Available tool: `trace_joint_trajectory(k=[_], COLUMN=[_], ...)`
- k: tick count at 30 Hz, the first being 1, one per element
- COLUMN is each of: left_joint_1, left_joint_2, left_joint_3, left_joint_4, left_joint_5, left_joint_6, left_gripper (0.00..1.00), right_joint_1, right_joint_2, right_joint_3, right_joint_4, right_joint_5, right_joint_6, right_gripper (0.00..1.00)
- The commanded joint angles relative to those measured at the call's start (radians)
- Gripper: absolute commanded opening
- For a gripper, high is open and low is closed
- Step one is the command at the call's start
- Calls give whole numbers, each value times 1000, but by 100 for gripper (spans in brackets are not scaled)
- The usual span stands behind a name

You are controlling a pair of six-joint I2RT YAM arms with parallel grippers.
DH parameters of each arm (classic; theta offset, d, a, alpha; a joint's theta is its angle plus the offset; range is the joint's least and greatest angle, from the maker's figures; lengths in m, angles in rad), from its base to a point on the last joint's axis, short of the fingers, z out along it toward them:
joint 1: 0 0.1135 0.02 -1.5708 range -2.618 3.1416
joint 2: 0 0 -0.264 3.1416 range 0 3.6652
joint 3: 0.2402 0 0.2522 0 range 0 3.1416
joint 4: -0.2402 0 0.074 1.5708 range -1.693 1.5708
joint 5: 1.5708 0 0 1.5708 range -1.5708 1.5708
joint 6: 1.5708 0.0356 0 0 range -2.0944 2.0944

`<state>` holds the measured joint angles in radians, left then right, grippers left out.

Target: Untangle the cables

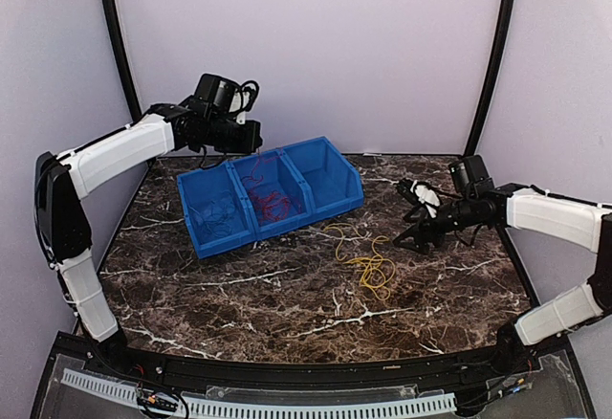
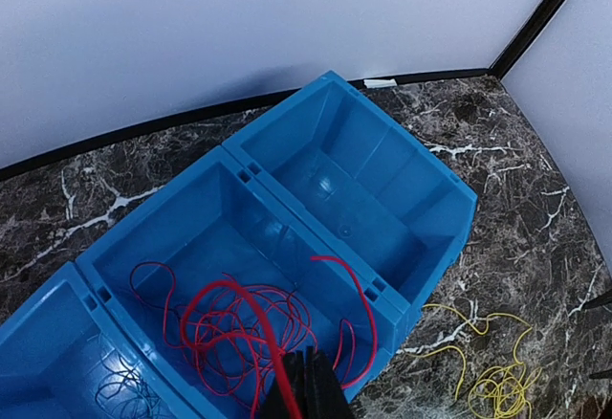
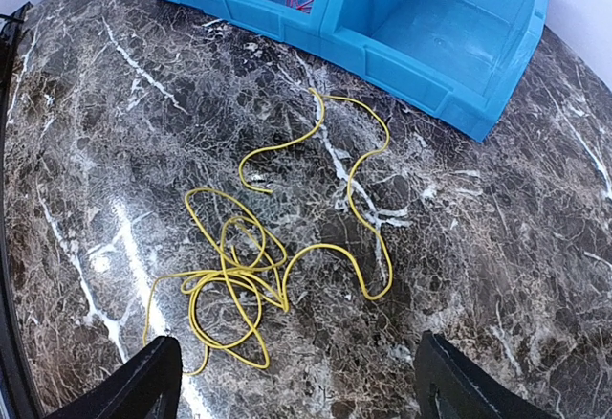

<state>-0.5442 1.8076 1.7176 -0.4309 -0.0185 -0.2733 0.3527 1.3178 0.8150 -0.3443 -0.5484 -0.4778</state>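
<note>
Of the left claw [image 2: 304, 388] only the dark tips show; the bottom edge cuts the rest. The dark blue cable [image 2: 124, 390], left of it, runs off that edge. The right claw [image 3: 301, 376] has both fingers cropped, and the blue bin [image 3: 411, 70] beyond it is cropped at the top.

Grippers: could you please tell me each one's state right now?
Left gripper: shut; it pinches a red cable.
Right gripper: open, empty.

three blue bins [image 1: 325, 175], one yellow cable [image 3: 227, 280], one red cable [image 2: 239, 328], one dark blue cable [image 2: 124, 390], two arms [image 1: 120, 151].
</note>
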Motion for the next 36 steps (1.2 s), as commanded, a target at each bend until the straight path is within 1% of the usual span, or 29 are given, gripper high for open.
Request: trace_joint_trajectory(k=[1,8,15,21,24,25,26,27,28,29,31,34,36], left_joint_1=[13,19,33,45,50,51,52,52,52,52,52,51,48], left_joint_2=[17,111,159,178,184,184,184,183,180,174,160,121,74], left_joint_3=[-30,-29,-27,-27,-24,-22,-17,-12,-3,2,19,25,1], left_joint_4=[33,22,21,20,16,14,4,-9,-16,-31,-50,-61,-54], left_joint_5=[45,95,140,169,176,175,162,150,128,121,104,81,59], left_joint_6=[-24,-30,-41,-49,-50,-50,-50,-52,-52,-48,-40,-41,-51], left_gripper=[0,0,0,6,12,19,24,32,36,42,45,46,46], right_joint_1=[-6,-6,-6,-6,-6,-6,-6,-6,-6,-5,-6,-6,-6], right_joint_2=[19,30,39,52,59,60,58,58,56,56,57,58,61], right_joint_3=[17,18,19,25,31,32,32,33,33,33,33,36,40], right_joint_4=[4,-2,-4,-11,-19,-20,-22,-23,-23,-24,-23,-21,-15], right_joint_5=[-23,-27,-27,-31,-36,-36,-37,-39,-39,-40,-39,-32,-9], right_joint_6=[-11,-17,-19,-26,-27,-27,-27,-28,-29,-29,-29,-22,-21], right_gripper=[85,84,84,83,82,82,82,82,82,82,82,82,82])
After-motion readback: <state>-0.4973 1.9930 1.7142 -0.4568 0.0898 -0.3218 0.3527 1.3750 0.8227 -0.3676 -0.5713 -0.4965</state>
